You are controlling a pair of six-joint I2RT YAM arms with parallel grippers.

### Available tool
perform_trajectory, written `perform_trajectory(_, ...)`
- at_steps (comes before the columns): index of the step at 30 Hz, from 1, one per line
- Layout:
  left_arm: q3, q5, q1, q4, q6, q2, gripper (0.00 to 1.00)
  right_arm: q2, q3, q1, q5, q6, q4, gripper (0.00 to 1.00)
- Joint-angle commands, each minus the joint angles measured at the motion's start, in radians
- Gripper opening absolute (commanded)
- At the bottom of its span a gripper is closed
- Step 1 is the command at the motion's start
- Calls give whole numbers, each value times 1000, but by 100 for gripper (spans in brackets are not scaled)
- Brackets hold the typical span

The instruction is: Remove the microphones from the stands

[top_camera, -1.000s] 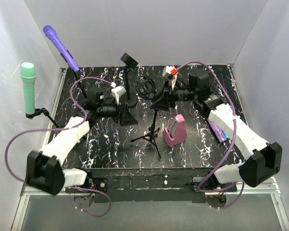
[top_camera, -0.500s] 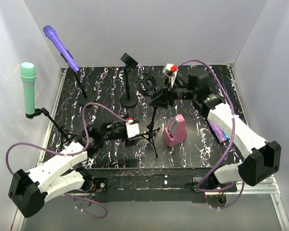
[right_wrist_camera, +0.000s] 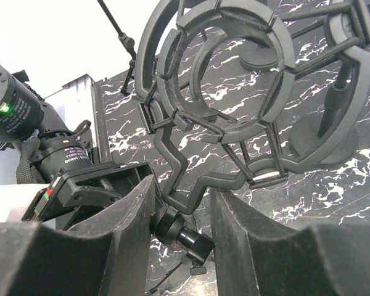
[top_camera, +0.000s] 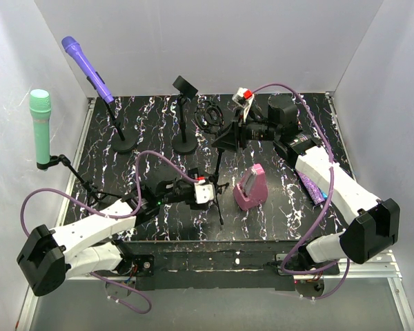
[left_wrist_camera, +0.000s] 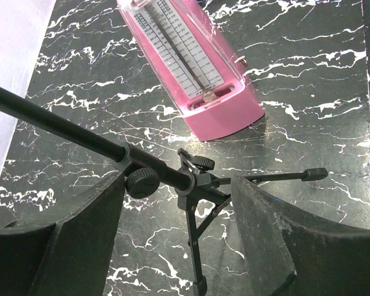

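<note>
1. The black, white-veined table (top_camera: 276, 207) carries both arms, which meet near its middle over one stand.
2. The tripod stand (left_wrist_camera: 61, 126) leans between the two tools. Its pole runs across the gap of the left gripper (left_wrist_camera: 177, 185), and its leg hub sits just past the fingertips.
3. We see the left gripper spread wide, one finger on each side of the pole and neither touching it. It holds nothing.
4. The right gripper (right_wrist_camera: 182, 191) is at the stand's upper end. Its fingers are pressed in on the lower bracket of the empty shock mount (right_wrist_camera: 171, 154), and the mount's ring stands out beyond the fingertips.
5. The green microphone (top_camera: 40, 127) stands upright in a clamp arm by the left wall. It is well apart from both grippers and behind the left one's wrist.
6. The purple microphone (top_camera: 87, 70) sits tilted in its own round-based stand at the far left corner. It is well ahead of the right gripper's fingertips, and neither tool touches it.
7. The pink metronome (left_wrist_camera: 191, 68) stands on the table just ahead of the left gripper, beyond the pole, and below and beside the right gripper.
</note>
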Motion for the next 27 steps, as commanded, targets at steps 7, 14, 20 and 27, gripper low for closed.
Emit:
perform_trajectory(7, -57, -27, -7, -69, 30, 5, 65, 11, 14, 3, 21, 33, -7, 1)
perform_trajectory(14, -51, -136, -7, -46, -47, -32, 70, 7, 8, 2, 15, 31, -12, 1)
perform_trajectory(20, 21, -198, -7, -27, -110, -44, 72, 11, 8, 2, 14, 33, -13, 1)
perform_trajectory(27, 47, -29, -7, -9, -134, -27, 70, 14, 3, 2, 23, 40, -1, 1)
